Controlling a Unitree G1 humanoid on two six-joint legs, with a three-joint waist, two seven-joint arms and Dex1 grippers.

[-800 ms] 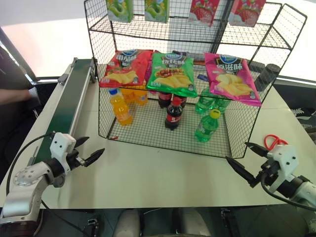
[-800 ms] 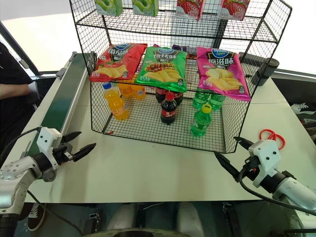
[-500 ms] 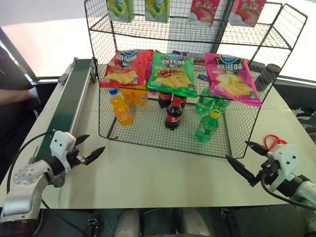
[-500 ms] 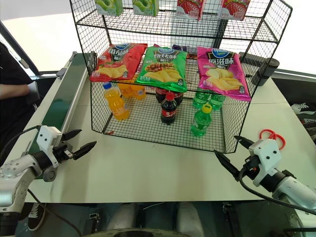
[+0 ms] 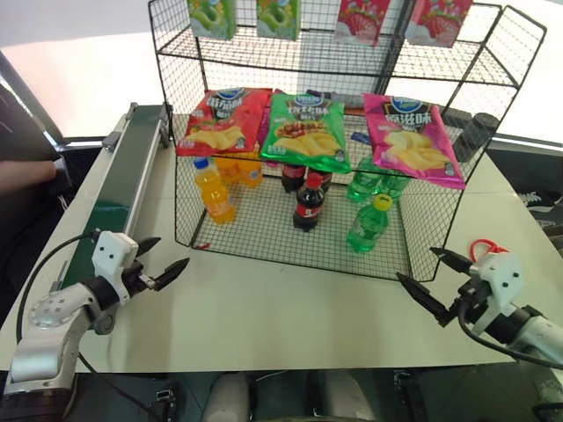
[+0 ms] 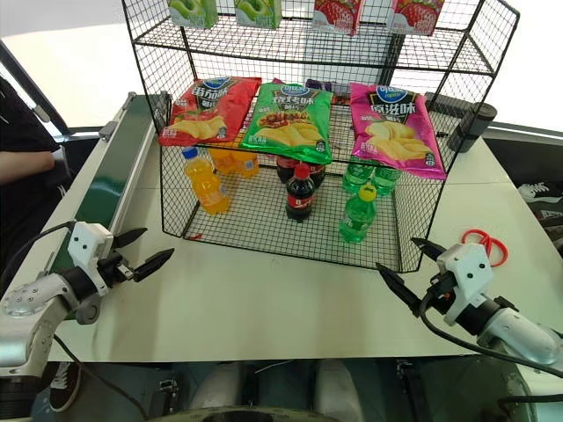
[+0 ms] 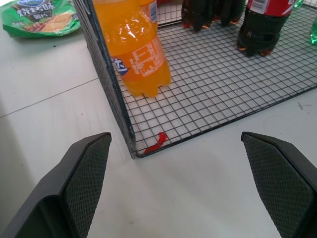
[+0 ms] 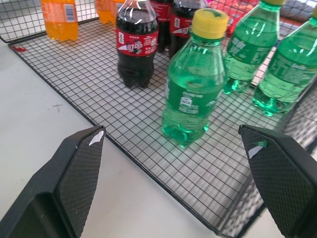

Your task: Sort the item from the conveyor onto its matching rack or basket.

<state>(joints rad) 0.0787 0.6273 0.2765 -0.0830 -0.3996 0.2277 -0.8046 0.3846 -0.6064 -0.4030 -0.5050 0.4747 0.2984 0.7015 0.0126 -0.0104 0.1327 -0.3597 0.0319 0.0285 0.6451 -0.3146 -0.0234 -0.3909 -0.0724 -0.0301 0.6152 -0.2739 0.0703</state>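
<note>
A white table (image 5: 264, 308) carries a tall black wire-mesh rack (image 5: 457, 207) at its far middle and a dark-green conveyor (image 5: 119, 198) in a grey frame along its left edge. The green soda bottle (image 5: 368, 224) with the yellow cap stands upright on the rack's low wire-grid basket tier (image 5: 264, 233), toward the front right of that floor, apart from the belt. Behind it, further green bottles (image 5: 371, 183) stand close together at the back. To its left a dark cola bottle (image 5: 308, 202) with a red cap stands upright, with more cola bottles behind it. Further left an orange-drink bottle (image 5: 214, 191) stands near the basket's left wall, others behind it. A small red scrap (image 7: 155, 143) lies at the basket's front left corner.

Above the bottles, three snack bags lean on the next tier: a red bag (image 5: 222, 120), a green bag (image 5: 308, 129) and a pink bag (image 5: 413, 139). More packets stand on the top tier.

The left gripper (image 5: 158, 261) hangs over the table's front left, beside the belt's near end, its jaws spread wide and empty. The right gripper (image 5: 431, 280) hangs over the front right, just outside the basket's corner, jaws likewise spread and empty. Red-handled scissors (image 5: 484, 251) lie on the table behind it. A person's arm (image 5: 22, 174) shows at the left edge.
</note>
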